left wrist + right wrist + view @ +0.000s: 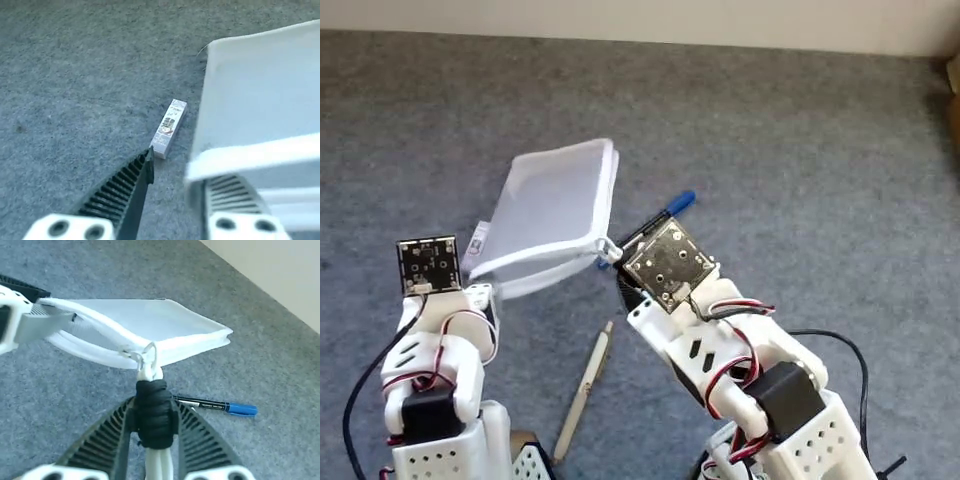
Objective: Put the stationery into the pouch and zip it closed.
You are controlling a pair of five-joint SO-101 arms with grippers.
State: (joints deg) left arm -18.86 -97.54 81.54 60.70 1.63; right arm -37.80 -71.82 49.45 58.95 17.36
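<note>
Reading this as early: nothing loaded yet. The white mesh pouch (555, 205) sits upper centre of the high view, mouth end raised off the grey carpet (800, 150) and gaping toward the arms. It looks empty. At its right corner the right gripper (155, 407) is clamped on the black cord zipper pull (155, 420). At the left corner the left gripper (172, 170) has its jaws spread. The pouch lip lies over its white finger (225, 195), not pinched as far as I can tell. Outside the pouch:
- blue-capped pen (668, 212), just behind the right gripper
- beige pen (585, 385), lower centre between the arms
- small box (169, 129), just beside the pouch's left edge

Left to do — everything in, then zip.
</note>
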